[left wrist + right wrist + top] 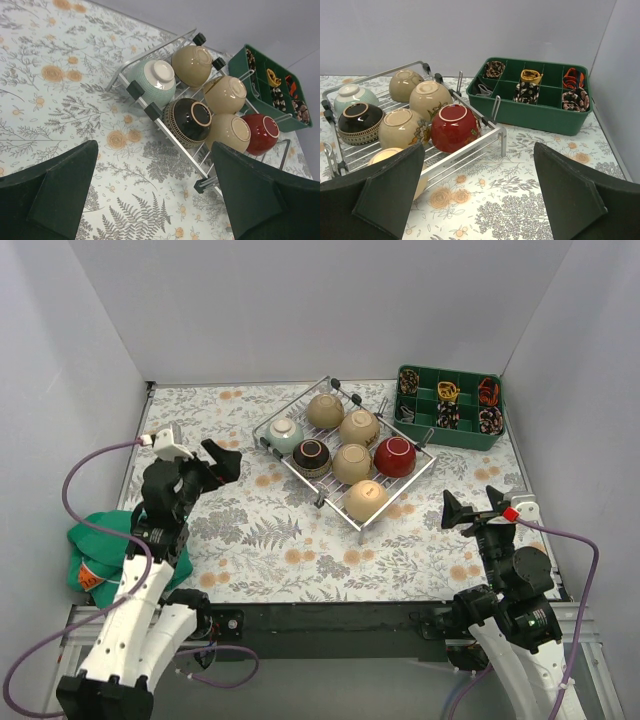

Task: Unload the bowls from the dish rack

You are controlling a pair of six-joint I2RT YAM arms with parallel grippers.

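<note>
Bowls (351, 463): all 7 sat upside down on the dish rack (470, 150), which lay just past table centre, toward 1 o'clock in the top view.

Risks, as I judged them:
- Bowls were packed touching, so a finger going btwn them could shove a neighbour.
- Glossy round sides w/ only a small foot ring on top, so a pinch could slip and drop one.
- The corner bowl (367, 500), at the rack's 5 o'clock, sat right by the rim and could roll off if nudged.
- The light rack might slide or snag a finger.

Count:
- 4 tan incl. the corner one, 1 celadon bowl (285, 433), 1 dark bowl (311, 457), 1 red bowl (395, 456).
- 1 rack.
- 1 green tray (530, 117) at the rack's 2 o'clock.
- 2 grippers.

L gripper (154, 147) hung at the rack's 9 o'clock, fingers wide apart, holding nothing. R gripper (479, 147) was likewise spread and empty at approx 4 o'clock, clear of the rack.
</note>
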